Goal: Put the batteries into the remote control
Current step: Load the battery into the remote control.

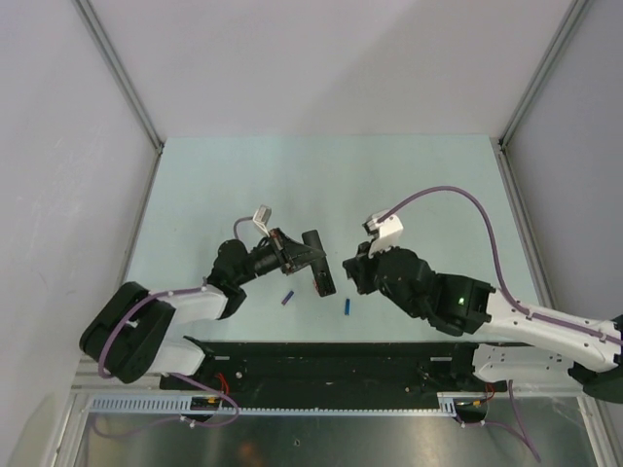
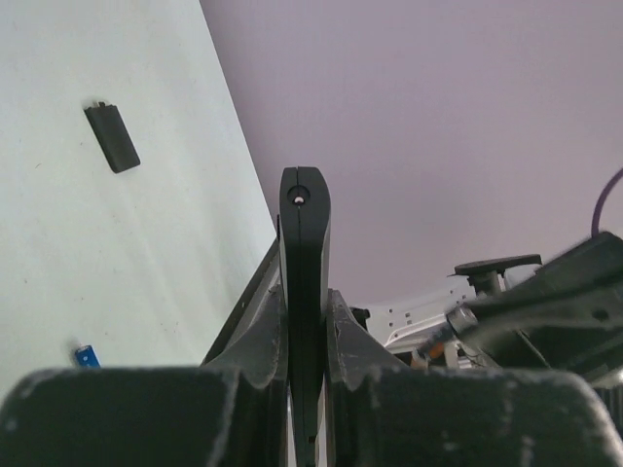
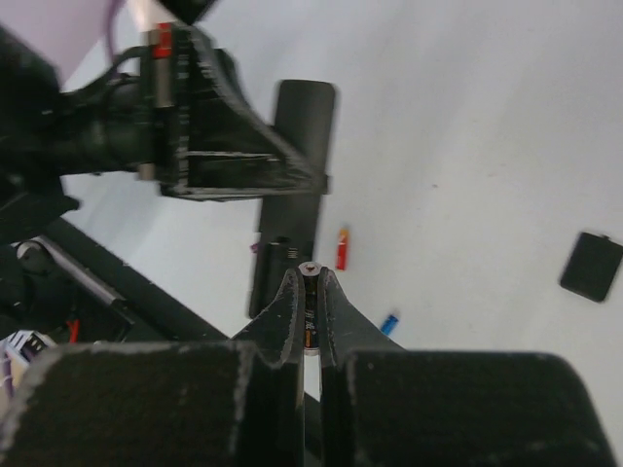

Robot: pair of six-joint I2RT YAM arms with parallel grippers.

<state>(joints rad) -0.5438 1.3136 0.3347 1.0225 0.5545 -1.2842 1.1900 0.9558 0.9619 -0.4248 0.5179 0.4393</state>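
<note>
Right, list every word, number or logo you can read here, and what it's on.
No text can be read in any view.
Slim black remote control: plain faces, no print showing.
Flat black battery cover: blank.
Small red patch on the left arm: too blurred to read.
Red-orange battery and bright blue battery: too small to tell.
</note>
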